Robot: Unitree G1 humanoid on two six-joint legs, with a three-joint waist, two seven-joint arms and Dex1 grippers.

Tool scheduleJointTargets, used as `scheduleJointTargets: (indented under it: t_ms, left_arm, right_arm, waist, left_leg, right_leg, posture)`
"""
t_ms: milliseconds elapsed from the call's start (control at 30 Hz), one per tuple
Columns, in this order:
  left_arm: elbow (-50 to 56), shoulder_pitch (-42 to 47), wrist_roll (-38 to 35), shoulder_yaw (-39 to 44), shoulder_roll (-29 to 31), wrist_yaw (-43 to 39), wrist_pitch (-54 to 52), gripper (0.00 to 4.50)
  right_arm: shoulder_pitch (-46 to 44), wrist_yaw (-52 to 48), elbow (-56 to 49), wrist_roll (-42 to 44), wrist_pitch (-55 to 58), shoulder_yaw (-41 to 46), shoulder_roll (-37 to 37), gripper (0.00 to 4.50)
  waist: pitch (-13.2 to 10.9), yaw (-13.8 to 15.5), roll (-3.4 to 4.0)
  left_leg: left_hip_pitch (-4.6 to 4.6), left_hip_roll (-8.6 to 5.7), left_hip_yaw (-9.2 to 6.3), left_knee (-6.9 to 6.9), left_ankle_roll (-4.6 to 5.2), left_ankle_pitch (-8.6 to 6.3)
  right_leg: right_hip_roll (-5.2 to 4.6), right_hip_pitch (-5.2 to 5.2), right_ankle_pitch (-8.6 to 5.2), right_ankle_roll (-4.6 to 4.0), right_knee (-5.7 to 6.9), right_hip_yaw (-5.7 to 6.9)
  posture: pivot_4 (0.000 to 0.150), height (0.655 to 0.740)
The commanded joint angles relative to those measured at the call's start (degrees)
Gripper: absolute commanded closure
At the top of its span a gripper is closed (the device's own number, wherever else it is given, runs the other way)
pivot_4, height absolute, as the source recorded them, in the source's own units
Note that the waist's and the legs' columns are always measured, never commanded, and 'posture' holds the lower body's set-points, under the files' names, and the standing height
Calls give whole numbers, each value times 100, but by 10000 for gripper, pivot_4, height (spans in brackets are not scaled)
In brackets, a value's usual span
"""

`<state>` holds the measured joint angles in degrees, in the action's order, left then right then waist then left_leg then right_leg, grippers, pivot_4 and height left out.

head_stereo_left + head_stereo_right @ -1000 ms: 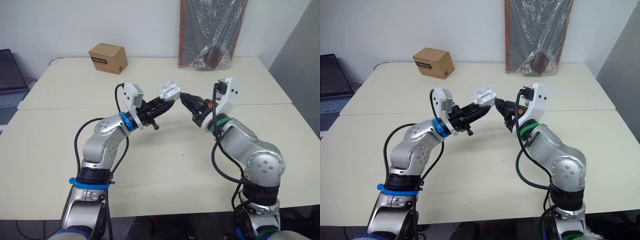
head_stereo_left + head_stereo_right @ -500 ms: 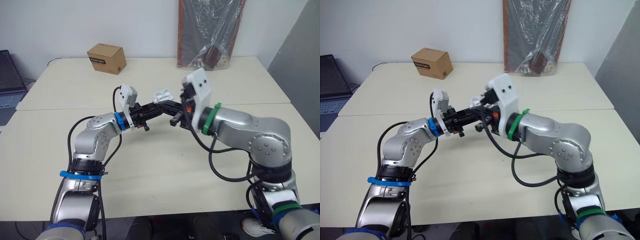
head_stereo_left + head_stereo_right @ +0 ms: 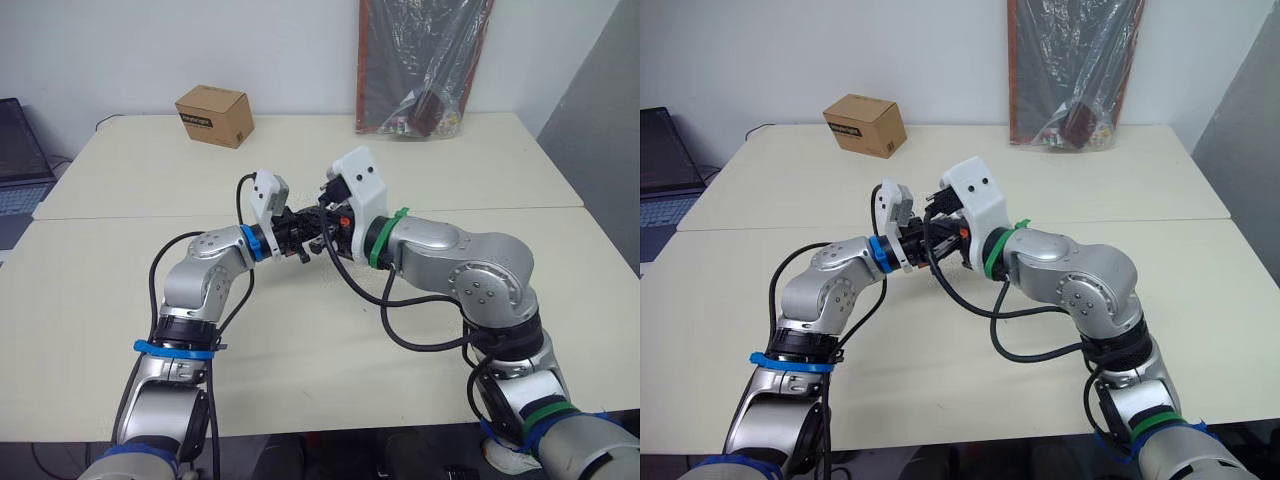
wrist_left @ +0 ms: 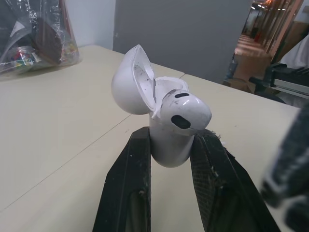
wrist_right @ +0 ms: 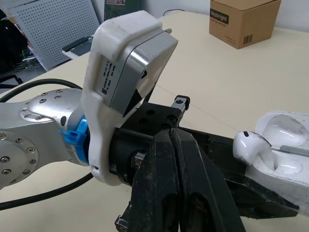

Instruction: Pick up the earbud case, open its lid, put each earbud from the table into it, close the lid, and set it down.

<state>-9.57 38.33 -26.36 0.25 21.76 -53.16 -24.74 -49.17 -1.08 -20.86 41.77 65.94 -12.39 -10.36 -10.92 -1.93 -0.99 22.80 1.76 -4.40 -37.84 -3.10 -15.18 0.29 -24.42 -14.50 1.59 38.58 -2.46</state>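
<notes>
White earbud case (image 4: 170, 145) sits clamped between the left gripper's (image 4: 173, 135) two black fingers, raised above the table (image 3: 300, 330). Its lid (image 4: 130, 82) is tipped back, and one earbud (image 4: 186, 108) rests in its mouth. The right gripper (image 5: 175, 137) hangs just beside it, fingers pressed together on nothing. A cardboard box (image 5: 241, 21) reads "Heybright".

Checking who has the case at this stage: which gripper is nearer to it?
Left. The left gripper is shut on the case, whose lid is open. The right gripper, jaws shut, is beside the case and apart from it.
</notes>
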Motion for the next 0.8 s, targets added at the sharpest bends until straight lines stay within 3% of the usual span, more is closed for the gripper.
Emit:
scheduleJointTargets:
  t_ms: [33, 400, 800]
  left_arm:
    - [259, 39, -97, 59, -4, -23, -6, 37087]
    - [298, 47, -170, 123, -10, -32, -52, 37087]
    - [160, 104, -170, 192, 38, -61, -7, 37087]
  right_arm:
    - [-103, 7, 4, -208, 19, 169, 102, 44666]
    - [27, -42, 93, -742, 121, 376, 203, 44666]
    - [352, -239, -375, -709, 452, 598, 137, 44666]
  waist:
    - [0, 0, 0]
    - [0, -1, 0]
    - [0, -2, 0]
  left_leg:
    - [-1, 0, 0, 0, 0, 0]
    - [0, 0, 0, 0, 0, 0]
    - [-1, 0, 0, 0, 0, 0]
  right_leg:
    - [0, 0, 0, 0, 0, 0]
    - [0, 0, 0, -1, 1, 0]
    - [0, 0, 1, -1, 2, 0]
  posture:
    - [1500, 7400]
    - [1500, 7400]
    - [1500, 7400]
